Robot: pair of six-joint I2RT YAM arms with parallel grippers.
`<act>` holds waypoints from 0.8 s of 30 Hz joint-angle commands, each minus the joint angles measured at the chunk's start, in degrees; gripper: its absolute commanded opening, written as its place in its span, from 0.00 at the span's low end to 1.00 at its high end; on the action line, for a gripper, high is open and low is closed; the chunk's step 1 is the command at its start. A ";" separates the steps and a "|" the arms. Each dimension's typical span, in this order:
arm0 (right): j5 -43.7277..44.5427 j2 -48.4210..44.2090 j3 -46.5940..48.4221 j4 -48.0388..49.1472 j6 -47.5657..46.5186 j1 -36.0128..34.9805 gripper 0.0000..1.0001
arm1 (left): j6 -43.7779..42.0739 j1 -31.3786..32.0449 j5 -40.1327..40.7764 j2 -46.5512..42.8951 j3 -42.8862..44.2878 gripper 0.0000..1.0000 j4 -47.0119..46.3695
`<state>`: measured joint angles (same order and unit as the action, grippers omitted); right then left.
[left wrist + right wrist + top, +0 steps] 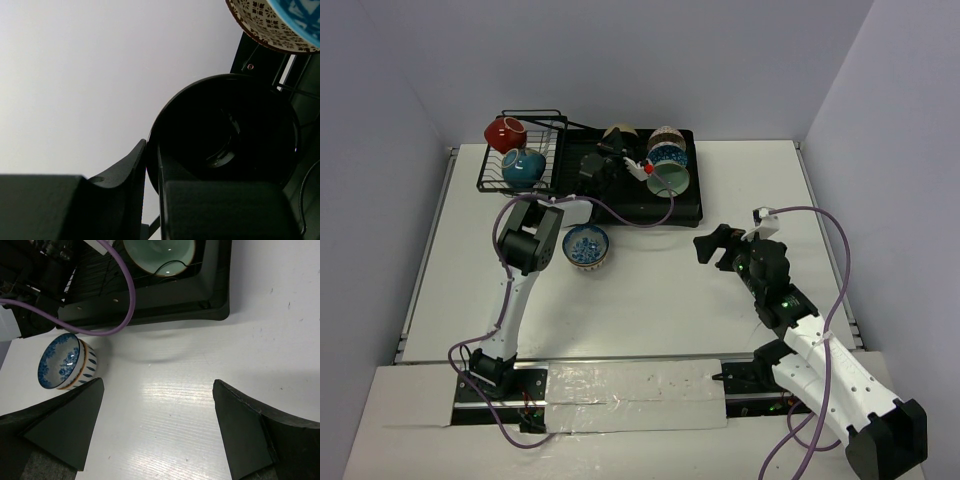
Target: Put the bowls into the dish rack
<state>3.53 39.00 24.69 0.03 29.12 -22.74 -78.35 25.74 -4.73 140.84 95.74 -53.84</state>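
Where the left gripper [151, 152] reaches into the dish rack [620, 206], its two dark fingers stand close together on either side of the rim of a black bowl [225, 130]. Only a thin gap shows between them, and whether they are pinching the rim or just clear of it I cannot tell. The black bowl stands on edge in the ridged tray, and a cream bowl with a brown pattern [260, 20] sits just beyond it.

The right gripper [157, 405] hangs well above the white table [650, 300] with its jaws spread wide and nothing between them. A blue-and-white bowl [67, 362] stands upright on the table well to its left, near the tray's front edge but outside it.

Farther out, a pale green bowl [672, 181] leans in the tray at its right end. In the wire basket [555, 150] joined to the tray's left end lie a red bowl [505, 133] and a teal bowl [523, 167].
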 commanded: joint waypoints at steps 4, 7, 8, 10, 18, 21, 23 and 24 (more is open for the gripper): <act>-0.01 -1.12 -0.60 2.78 -0.38 -0.64 0.97 | -2.60 1.25 -3.53 -2.23 -2.23 0.19 2.96; -0.10 -1.21 -0.61 2.78 -0.30 -0.55 0.97 | -2.69 1.25 -3.09 -2.32 -1.62 0.13 3.75; -0.10 -1.21 -0.61 2.78 -0.38 -0.55 0.97 | -2.78 1.33 -2.74 -2.23 -1.35 0.08 3.49; -0.19 -1.21 -0.52 2.78 -0.38 -0.55 0.97 | -2.25 1.25 -2.39 -2.06 -1.35 0.05 1.82; -0.01 -1.30 -0.69 2.78 -0.38 -0.55 0.97 | -1.81 1.60 -3.18 -2.84 -3.45 0.06 1.73; 0.07 -1.39 -0.69 2.78 -0.38 -0.46 0.97 | -1.46 1.95 -2.83 -3.64 -5.13 0.07 2.16; -0.01 -1.47 -0.69 2.78 -0.38 -0.55 0.97 | -1.89 2.04 -2.91 -4.08 -6.26 0.08 2.95; -0.01 -1.47 -0.69 2.87 -0.38 -0.64 0.97 | -1.98 2.12 -2.74 -4.34 -6.45 0.08 3.13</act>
<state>3.53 38.68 24.67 0.05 29.10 -22.74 -79.02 26.09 -5.85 138.69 92.23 -54.63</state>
